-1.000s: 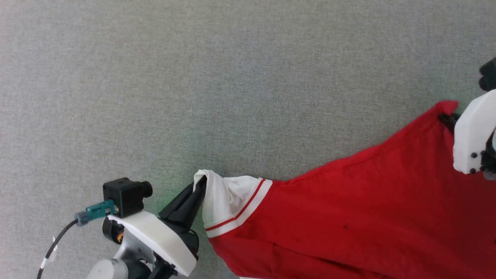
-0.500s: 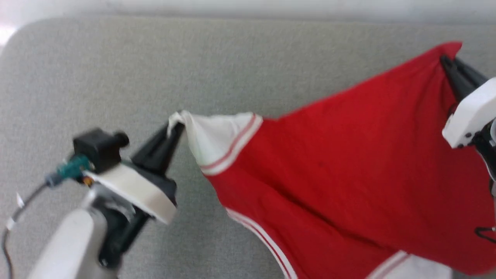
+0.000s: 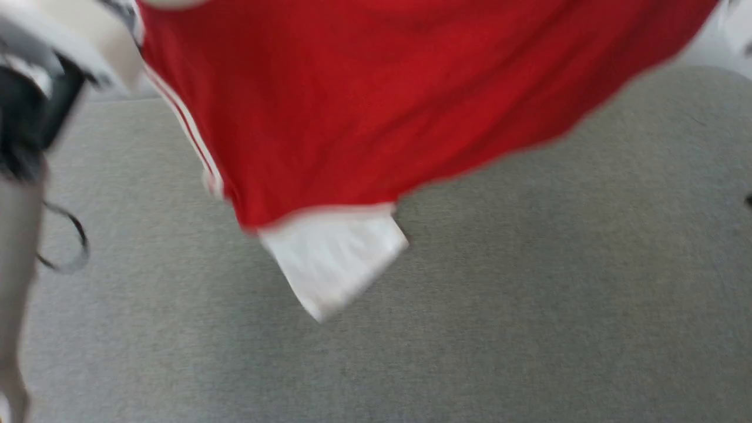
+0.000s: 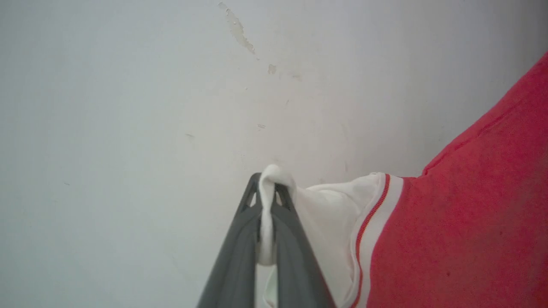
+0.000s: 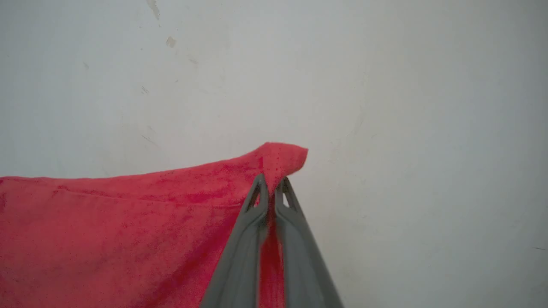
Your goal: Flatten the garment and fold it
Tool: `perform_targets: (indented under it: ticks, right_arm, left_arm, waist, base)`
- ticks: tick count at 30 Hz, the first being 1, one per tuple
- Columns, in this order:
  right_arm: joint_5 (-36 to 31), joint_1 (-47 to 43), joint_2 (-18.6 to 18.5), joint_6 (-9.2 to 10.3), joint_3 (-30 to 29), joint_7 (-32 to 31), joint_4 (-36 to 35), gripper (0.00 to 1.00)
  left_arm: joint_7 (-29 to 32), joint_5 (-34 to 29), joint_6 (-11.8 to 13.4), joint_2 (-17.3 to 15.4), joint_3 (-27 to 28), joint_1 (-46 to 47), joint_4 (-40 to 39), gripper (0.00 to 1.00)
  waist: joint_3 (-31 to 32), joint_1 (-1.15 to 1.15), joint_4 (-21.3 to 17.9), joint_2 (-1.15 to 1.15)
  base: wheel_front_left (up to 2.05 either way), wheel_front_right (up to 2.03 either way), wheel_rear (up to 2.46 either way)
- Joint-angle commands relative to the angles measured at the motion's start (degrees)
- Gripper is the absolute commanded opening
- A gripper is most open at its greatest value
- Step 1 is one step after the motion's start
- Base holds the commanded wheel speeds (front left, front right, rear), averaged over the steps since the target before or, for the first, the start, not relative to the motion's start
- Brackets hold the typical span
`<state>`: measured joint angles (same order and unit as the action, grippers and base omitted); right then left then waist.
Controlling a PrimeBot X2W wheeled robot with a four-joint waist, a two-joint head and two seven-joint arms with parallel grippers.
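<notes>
**Left hand.** In the left wrist view the left hand [image 4: 269, 190] is closed, both fingers pinched on a bunched fold of one white sleeve [image 4: 329, 214]. The fold pokes out past the fingertips. From this hand the sleeve runs to the view's right, past its striped trim [image 4: 373, 214], into the red body.

**Right hand.** In the right wrist view the right hand [image 5: 270, 186] is closed too, with a red corner of the garment [image 3: 364, 100] clamped between its fingers. The cloth falls away to that view's left.

**Garment.** The garment is held in the air between the two hands. Its long axis runs from hand to hand, left to right across the top of the head view, and its body sags below that line. The free sleeve [image 3: 335, 264] is the lowest part and hangs left of centre, nearer the left hand. The head view is blurred, so it cannot be told whether this sleeve touches anything.

**Surface.** The grey surface [image 3: 529, 305] lies beneath and beyond the hanging cloth.

**Wall.** A pale wall [image 4: 128, 107] stands behind both hands.

**Next move, as judged.** Flattening is under way and folding has not begun. The cloth lies below both hands, so the lay-down depends on lowering them together, apart along the long axis. Otherwise the free sleeve is likely to land first and tuck under.
</notes>
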<state>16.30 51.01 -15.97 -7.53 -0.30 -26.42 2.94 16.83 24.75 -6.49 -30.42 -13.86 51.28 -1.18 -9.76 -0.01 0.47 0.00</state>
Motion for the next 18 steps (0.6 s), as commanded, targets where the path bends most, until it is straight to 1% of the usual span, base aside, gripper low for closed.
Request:
perform_targets:
  ticks: [1, 3, 9, 15, 18]
  right_arm:
    - [-0.67, 2.98, 0.68, 0.04, 0.39, -0.15, 1.39, 0.00]
    - [-1.85, 7.58, 1.25, 0.04, 0.83, -0.15, 3.82, 0.00]
    - [-6.18, 19.76, 3.16, 0.04, 1.41, 0.48, 11.39, 0.00]
    - [-10.81, 28.73, 4.30, 0.04, 0.83, 3.11, 16.98, 0.00]
    - [-12.67, 32.05, 5.09, 0.04, -0.10, 5.33, 19.90, 0.00]
  left_arm:
    - [0.88, -1.24, -0.35, -0.81, -1.09, 3.53, 1.66, 0.00]
    - [1.85, -2.40, -0.54, -1.39, -2.25, 9.46, 4.49, 0.00]
    - [1.97, -4.45, -0.50, -0.76, -2.41, 25.15, 11.84, 0.00]
    - [-1.98, -6.86, -0.50, -0.12, -2.64, 36.73, 17.12, 0.00]
    - [-4.81, -7.93, -0.54, -0.21, -2.95, 40.16, 19.81, 0.00]
  waist:
    - [-2.01, 0.01, -2.38, 0.00]
    - [-3.72, 0.01, -3.04, 0.00]
    - [-11.19, 0.01, -4.85, 0.00]
    - [-19.71, 0.01, -5.52, 0.00]
    - [-22.30, 0.01, -5.82, 0.00]
  base:
    - [0.00, 0.00, 0.00]
    - [0.00, 0.00, 0.00]
    - [0.00, 0.00, 0.00]
    - [0.00, 0.00, 0.00]
    - [0.00, 0.00, 0.00]
